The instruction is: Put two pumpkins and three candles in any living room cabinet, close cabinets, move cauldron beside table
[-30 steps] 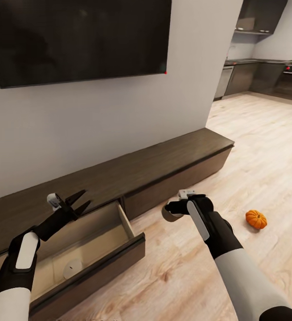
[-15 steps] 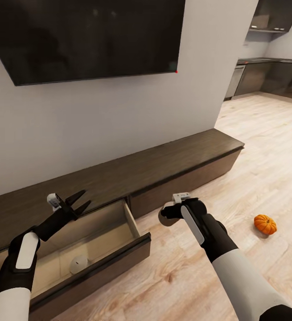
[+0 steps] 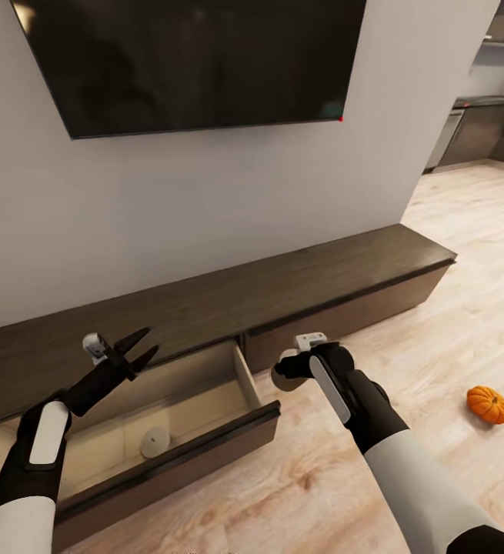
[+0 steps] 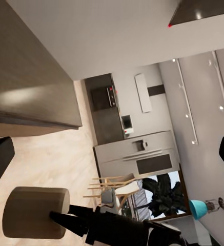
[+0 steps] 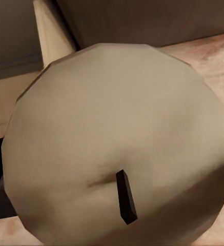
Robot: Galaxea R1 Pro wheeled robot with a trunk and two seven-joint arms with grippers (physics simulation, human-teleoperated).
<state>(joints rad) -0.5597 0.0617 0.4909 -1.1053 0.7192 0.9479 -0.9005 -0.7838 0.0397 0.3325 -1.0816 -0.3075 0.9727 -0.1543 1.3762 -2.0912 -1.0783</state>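
Note:
My right gripper [image 3: 288, 365] is shut on a grey-brown candle [image 3: 282, 381], held above the floor just right of the open drawer [image 3: 244, 377] of the dark-brown cabinet [image 3: 298, 281]. That candle's flat top and wick [image 5: 117, 154] fill the right wrist view, and the candle [image 4: 35, 212] also shows in the left wrist view. Another candle [image 3: 154, 442] stands in the drawer's pale interior. My left gripper [image 3: 132, 350] hangs open over the drawer's back. One orange pumpkin [image 3: 488, 404] lies on the wooden floor at the right. The cauldron and the table are out of view.
A large dark TV [image 3: 198, 61] hangs on the white wall above the cabinet. The cabinet's right drawer front [image 3: 344, 319] is shut. Kitchen units [image 3: 482, 127] stand far off at the right. Open wooden floor [image 3: 436, 338] stretches to the right.
The camera has swung, shifting the whole picture rightward. The open drawer now lies closer to my right gripper and its candle. The left gripper holds the same pose.

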